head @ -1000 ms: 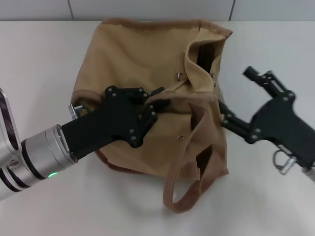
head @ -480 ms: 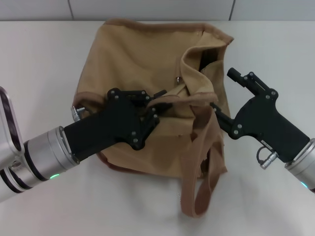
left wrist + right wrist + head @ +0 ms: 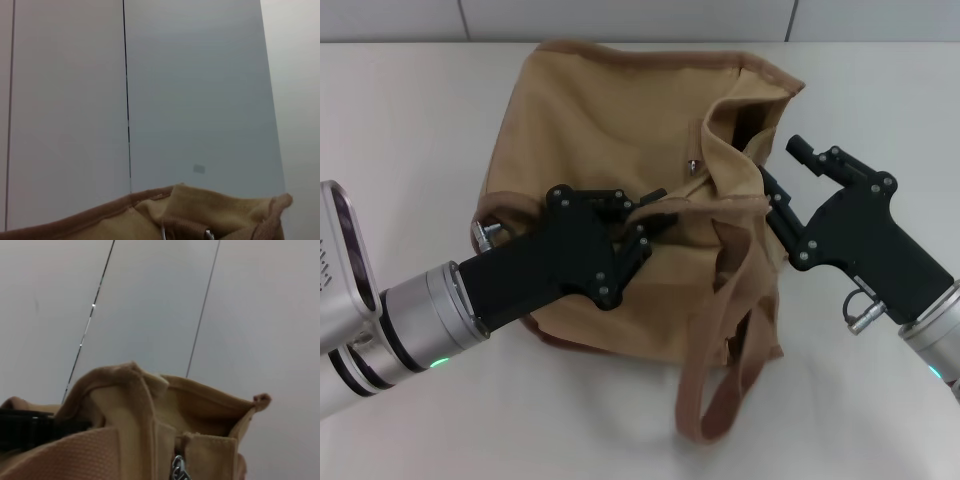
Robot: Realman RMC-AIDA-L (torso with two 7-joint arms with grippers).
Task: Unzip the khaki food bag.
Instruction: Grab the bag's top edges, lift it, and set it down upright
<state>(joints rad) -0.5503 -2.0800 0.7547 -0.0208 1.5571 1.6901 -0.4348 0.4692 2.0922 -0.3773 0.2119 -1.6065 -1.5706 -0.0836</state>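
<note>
The khaki food bag (image 3: 610, 120) lies slumped on the white table (image 3: 410, 130), with a dark gap (image 3: 750, 115) open at its far right corner. My left gripper (image 3: 655, 205) reaches over the bag's front and is shut on the top of a strap handle (image 3: 720, 380), which loops down toward the front. My right gripper (image 3: 770, 195) presses against the bag's right side by that gap. A metal snap (image 3: 693, 166) shows mid-bag. The right wrist view shows the bag's edge (image 3: 125, 430) and a silver zipper pull (image 3: 177, 471) close by. The left wrist view shows the bag's brown-trimmed rim (image 3: 200, 215).
A grey wall (image 3: 620, 18) runs along the table's far edge, just behind the bag. Bare white table surface lies to the left, right and front of the bag.
My right gripper has shifted slightly and partly closed, still at the bag's right side. My left gripper has shifted slightly right, still holding the strap. The bag has shifted a little.
</note>
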